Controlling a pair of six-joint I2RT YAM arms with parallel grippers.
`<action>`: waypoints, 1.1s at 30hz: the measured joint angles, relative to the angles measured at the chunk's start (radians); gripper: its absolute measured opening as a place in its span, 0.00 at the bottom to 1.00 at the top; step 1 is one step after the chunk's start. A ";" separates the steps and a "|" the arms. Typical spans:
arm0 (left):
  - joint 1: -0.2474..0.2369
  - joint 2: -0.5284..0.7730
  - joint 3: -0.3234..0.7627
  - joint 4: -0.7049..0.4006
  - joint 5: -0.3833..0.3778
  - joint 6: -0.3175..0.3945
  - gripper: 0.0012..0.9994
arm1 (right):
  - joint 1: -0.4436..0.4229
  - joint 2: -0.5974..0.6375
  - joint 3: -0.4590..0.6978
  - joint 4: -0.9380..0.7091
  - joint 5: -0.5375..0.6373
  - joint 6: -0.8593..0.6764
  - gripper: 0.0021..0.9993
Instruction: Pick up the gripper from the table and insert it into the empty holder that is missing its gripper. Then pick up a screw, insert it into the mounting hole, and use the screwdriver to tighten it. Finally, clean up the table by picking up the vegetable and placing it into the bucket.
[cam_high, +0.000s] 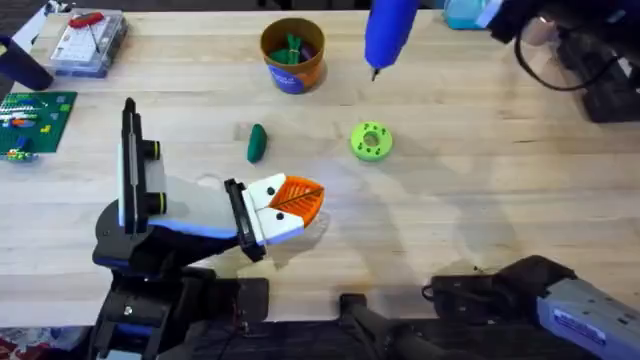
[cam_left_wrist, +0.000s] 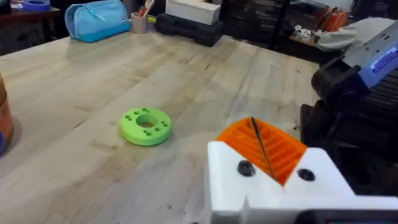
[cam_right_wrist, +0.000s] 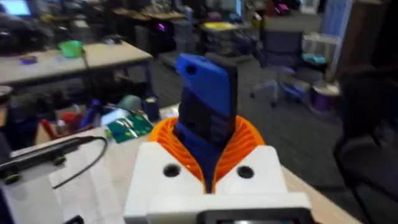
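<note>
- My right pincer (cam_right_wrist: 208, 177) pinches the blue screwdriver (cam_high: 388, 30), up above the bench (cam_high: 480, 180).
- My left pincer (cam_high: 300, 200) is pressed together, empty.
- The vegetable (cam_high: 257, 142) lies near the bucket (cam_high: 293, 55).

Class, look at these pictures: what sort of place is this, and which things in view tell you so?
Probably a robotics lab or workshop: a wooden table with a clear parts box and green toy-brick baseplate, the right gripper holding a blue screwdriver, cluttered workbenches behind.

Lab or workshop: desks (cam_right_wrist: 93, 59), office chairs (cam_right_wrist: 283, 53), toy-brick baseplate (cam_high: 30, 120) around.
</note>
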 joint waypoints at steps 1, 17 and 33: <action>0.000 0.000 0.000 0.000 0.000 0.000 0.01 | 0.000 0.000 0.000 0.018 -0.027 0.001 0.02; 0.000 0.000 0.000 0.000 0.000 -0.002 0.01 | 0.076 0.136 -0.002 0.507 -0.194 0.176 0.02; 0.000 0.000 0.000 0.000 0.000 -0.002 0.01 | 0.203 0.328 -0.002 0.786 -0.296 0.437 0.02</action>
